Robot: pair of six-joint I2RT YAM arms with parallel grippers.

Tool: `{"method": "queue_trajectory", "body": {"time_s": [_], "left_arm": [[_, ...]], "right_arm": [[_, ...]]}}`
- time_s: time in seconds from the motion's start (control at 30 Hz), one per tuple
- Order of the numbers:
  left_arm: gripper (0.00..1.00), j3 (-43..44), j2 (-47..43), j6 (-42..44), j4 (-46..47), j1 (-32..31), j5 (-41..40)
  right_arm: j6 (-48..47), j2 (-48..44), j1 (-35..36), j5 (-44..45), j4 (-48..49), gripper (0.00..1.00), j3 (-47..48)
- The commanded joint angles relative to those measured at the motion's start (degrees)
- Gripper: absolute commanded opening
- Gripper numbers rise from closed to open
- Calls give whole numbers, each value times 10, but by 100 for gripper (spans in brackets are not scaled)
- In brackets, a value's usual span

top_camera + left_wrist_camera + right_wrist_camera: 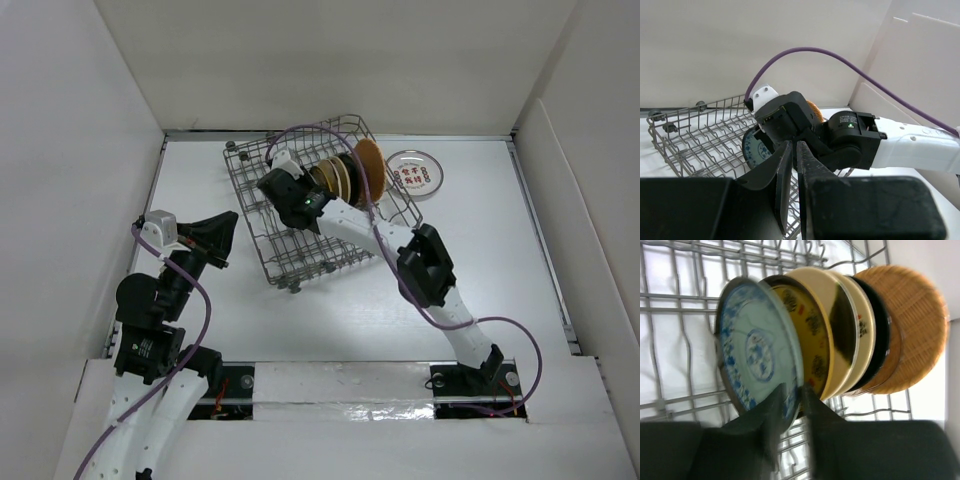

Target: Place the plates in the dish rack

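Grey wire dish rack [290,250] sits mid-table [330,320], skewed to the table's edges. Plates stand on edge in a tight row in its far half. In the right wrist view they run teal plate [755,350], yellow patterned plate [807,335], two cream plates [832,305], black plate [883,330], woven orange-brown plate [915,320]. The teal plate is at the row's open end and the woven one leans at the other. White plate with red marks [415,172] lies flat on the table just beside the rack's right side, not loaded. Right gripper [792,390] is down inside the rack, jaws a little apart and astride the teal plate's rim. That frame is blurred, so can't tell if they pinch it or stand clear. Left gripper [794,155] hangs by the rack's left side, fingers closed on nothing, pointing at the right arm's wrist.
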Motion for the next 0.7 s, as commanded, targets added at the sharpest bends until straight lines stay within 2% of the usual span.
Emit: {"method": "queue_trajectory", "body": {"time_s": [0.0,0.03,0.1,0.3,0.4,0.47,0.5,0.53,0.63,0.67], "left_arm": [[7,2,2,4,27,-3,3],[7,2,5,4,24,-3,-1],[7,3,11,4,22,-3,6],[7,3,13,4,21,-3,0],[7,2,11,3,28,-3,14],[7,2,13,4,26,-3,2],[7,2,16,4,23,-3,0],[7,3,18,4,20,-3,4],[7,3,17,3,28,-3,15],[7,2,17,3,28,-3,10]], "right_arm": [[33,-38,14,-14,27,37,-21],[35,-49,14,-26,33,47,-27],[37,-60,14,-48,46,51,-34],[55,-139,-2,-103,101,51,-80],[75,-217,-37,-186,160,51,-141],[92,-266,-73,-256,205,51,-218],[96,-315,-87,-280,264,50,-248],[99,-338,-102,-322,293,37,-304],[141,-410,-180,-356,377,0,-373],[162,-422,-206,-366,388,0,-412]]}}
